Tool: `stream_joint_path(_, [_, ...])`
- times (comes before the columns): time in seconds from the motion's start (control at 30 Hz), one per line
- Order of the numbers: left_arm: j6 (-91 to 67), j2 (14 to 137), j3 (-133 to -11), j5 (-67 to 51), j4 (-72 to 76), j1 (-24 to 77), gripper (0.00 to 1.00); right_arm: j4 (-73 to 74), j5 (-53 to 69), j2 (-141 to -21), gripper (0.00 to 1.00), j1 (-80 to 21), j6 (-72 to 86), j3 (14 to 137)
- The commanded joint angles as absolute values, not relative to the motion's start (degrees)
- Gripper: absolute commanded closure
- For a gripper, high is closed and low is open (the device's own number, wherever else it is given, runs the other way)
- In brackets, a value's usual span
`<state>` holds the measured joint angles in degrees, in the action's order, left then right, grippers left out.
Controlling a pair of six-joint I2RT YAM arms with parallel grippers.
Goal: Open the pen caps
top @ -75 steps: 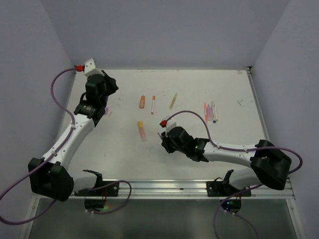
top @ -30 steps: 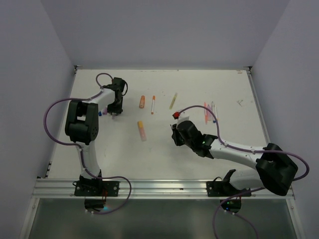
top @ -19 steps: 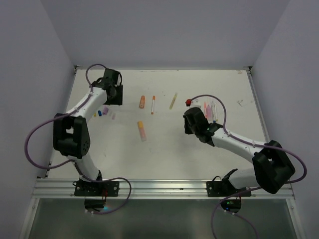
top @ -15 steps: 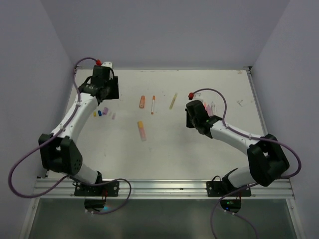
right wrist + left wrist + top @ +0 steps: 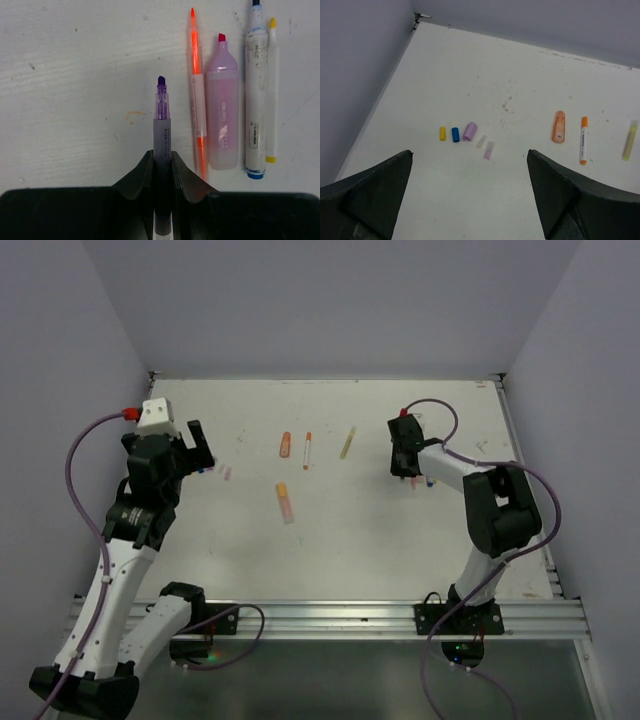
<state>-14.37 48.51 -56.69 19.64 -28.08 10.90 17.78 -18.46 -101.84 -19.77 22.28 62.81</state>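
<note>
the right gripper [image 5: 161, 159] is clenched on the lilac pen [image 5: 161, 125]. it grips the body, and the bare purple tip points straight away from the jaws, so this pen is already open. its long axis runs parallel to a row of four open pens just beside it, near the far right corner of the table [image 5: 75, 75]. the thin orange pen [image 5: 196, 105] is the closest, with only a narrow gap to it. after it come a pink highlighter [image 5: 221, 125], a white and blue marker [image 5: 255, 100] and a yellow pen [image 5: 271, 90]. i judge the coming move is to lay the lilac pen down on the free side of this row. the thin orange pen is the one it may bump.

the left gripper [image 5: 469, 156] is released, with the jaws wide and holding nothing, near the left edge of the table. below it lie the loose caps: a yellow cap [image 5: 442, 133], a blue cap [image 5: 455, 134], a lilac cap [image 5: 470, 131] and two pale caps [image 5: 489, 149]. to the right of its jaws lie an orange highlighter [image 5: 559, 127], an orange-capped marker [image 5: 583, 140] and a yellow-green pen [image 5: 630, 141], their long axes pointing to the far edge. the first two seem not opened yet, and the left arm is nearer to them.
</note>
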Motion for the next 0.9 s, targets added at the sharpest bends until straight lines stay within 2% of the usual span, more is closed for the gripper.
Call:
stream_joint_path(0.0, [-14.5, 41.2, -50.7, 26.4, -19.0, 10.6, 0.0, 19.8, -18.9, -104.1, 0.92, -18.3, 20.2, 67.2])
stream_joint_path(0.2, [-14.6, 32.9, -42.6, 30.3, -12.6, 10.6, 0.0, 21.0, -19.4, -108.2, 0.85, -16.9, 18.6, 70.3])
stream_joint_path(0.27, [-14.8, 32.6, -41.7, 30.3, -12.4, 10.6, 0.0, 21.2, -19.9, -108.5, 0.79, -16.7, 18.1, 70.5])
stream_joint_path(0.37, [-14.9, 33.4, -40.8, 28.9, -12.1, 10.6, 0.0, 21.1, -20.5, -108.2, 0.77, -16.7, 17.8, 70.6])
stream_joint_path(0.5, [-15.0, 34.5, -41.2, 28.0, -12.6, 10.6, 0.0, 21.1, -21.1, -107.4, 0.67, -16.7, 16.9, 70.6])
stream_joint_path(0.67, [-15.0, 34.5, -40.7, 27.7, -12.5, 10.6, 0.0, 21.0, -21.4, -104.9, 0.64, -16.9, 16.7, 69.9])
stream_joint_path(0.83, [-15.2, 35.1, -40.6, 27.2, -12.2, 10.6, 0.0, 21.0, -22.4, -99.2, 0.39, -22.0, 15.9, 69.6])
stream_joint_path(0.87, [-15.3, 35.5, -40.6, 26.8, -12.2, 10.6, 0.0, 21.1, -22.8, -97.4, 0.37, -23.2, 16.0, 69.8])
